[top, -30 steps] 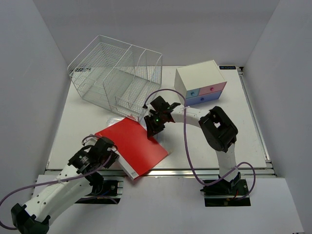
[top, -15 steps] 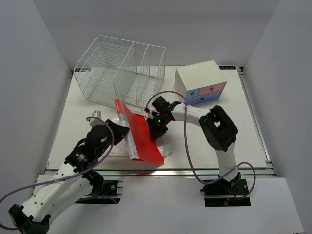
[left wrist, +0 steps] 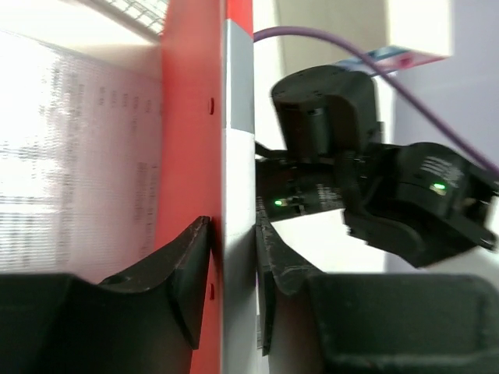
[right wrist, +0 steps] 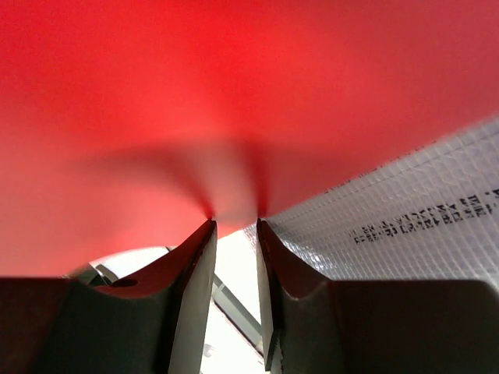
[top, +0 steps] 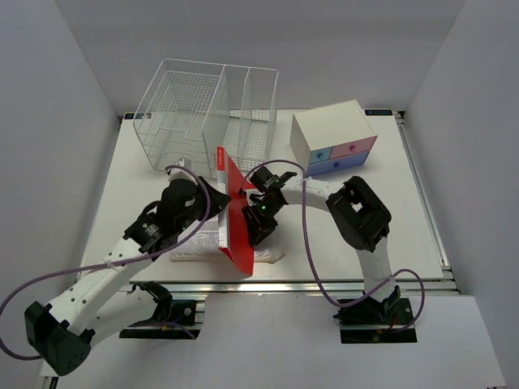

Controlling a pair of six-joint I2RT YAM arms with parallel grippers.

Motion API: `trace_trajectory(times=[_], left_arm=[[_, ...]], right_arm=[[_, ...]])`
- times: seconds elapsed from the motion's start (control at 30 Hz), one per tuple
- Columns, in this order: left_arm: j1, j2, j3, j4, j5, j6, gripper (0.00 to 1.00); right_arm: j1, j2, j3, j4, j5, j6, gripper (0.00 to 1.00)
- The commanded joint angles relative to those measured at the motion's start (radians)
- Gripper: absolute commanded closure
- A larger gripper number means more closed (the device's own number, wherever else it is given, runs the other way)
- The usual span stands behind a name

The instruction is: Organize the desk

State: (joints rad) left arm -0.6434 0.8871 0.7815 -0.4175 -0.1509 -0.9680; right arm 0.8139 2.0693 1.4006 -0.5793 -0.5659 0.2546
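Got the left fingers (left wrist: 195, 249) pinched narrow on the spine of a red folder (top: 238, 223), stood up on edge, with the right fingers (right wrist: 204, 241) nipping its cover from the opposite side. White table (top: 405, 211) spread out under both pairs. Further past them a wire rack (top: 203, 113), and beyond the right pair a little drawer box (top: 332, 130).

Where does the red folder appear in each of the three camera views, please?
Top external: the red folder stands on edge near the middle of the desk.
Left wrist: left of centre, its white spine running top to bottom.
Right wrist: it fills the upper frame.
Shared landmark: the printed clear sheet beside the red cover, also at right in the right wrist view.
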Motion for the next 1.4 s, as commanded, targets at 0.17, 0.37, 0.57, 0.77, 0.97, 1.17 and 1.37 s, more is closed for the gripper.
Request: trace_trajectory(times=[0.17,0.37,0.57,0.77,0.97,1.17,1.37], left_arm=[[-0.010,0.151,0.122,-0.388,0.034,0.166,0.47],[-0.010,0.187,0.148,-0.409,0.030,0.196,0.79],[-0.010,0.151,0.228,-0.417,-0.004,0.254,1.00],[-0.010,0.064,0.370,-0.377,-0.032,0.484,1.00],[-0.010,-0.040,0.406,-0.080,-0.024,0.734,1.00],[-0.010,0.082,0.369,0.374,-0.135,1.102,1.00],[0.002,0.255,0.389,0.857,-0.144,1.410,1.00]], right_arm=[[0.016,-0.008,-0.005,0.047,0.008,0.020,0.67],[0.011,-0.024,-0.009,0.073,-0.002,0.035,0.67],[0.004,-0.089,-0.023,0.087,0.023,0.038,0.68],[-0.044,-0.265,-0.023,0.055,0.124,0.023,0.65],[-0.142,-0.475,-0.022,0.013,0.242,0.006,0.56],[-0.243,-0.607,-0.029,0.039,0.313,0.005,0.45],[-0.280,-0.646,-0.031,0.056,0.360,-0.003,0.39]])
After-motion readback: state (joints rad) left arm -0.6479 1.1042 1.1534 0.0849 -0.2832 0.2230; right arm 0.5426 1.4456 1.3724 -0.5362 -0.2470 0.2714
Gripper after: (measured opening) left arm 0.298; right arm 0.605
